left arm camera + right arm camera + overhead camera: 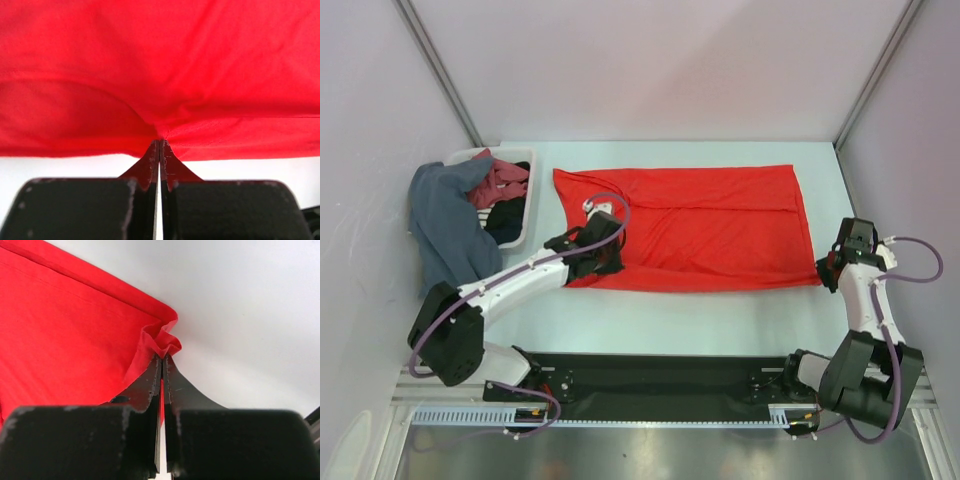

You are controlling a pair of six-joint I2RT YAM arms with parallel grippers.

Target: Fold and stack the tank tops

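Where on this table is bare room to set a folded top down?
Bare table runs between the red top and the black plate, and a thin strip behind it. The left, by the basket and its clothes, is crowded.

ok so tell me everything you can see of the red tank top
The large bright red cloth tank top lies flat across the white table, thin, soft, lightly creased, a fold line running along its length. The left fingers pinch its near edge at the left end; the right fingers pinch its near right corner.
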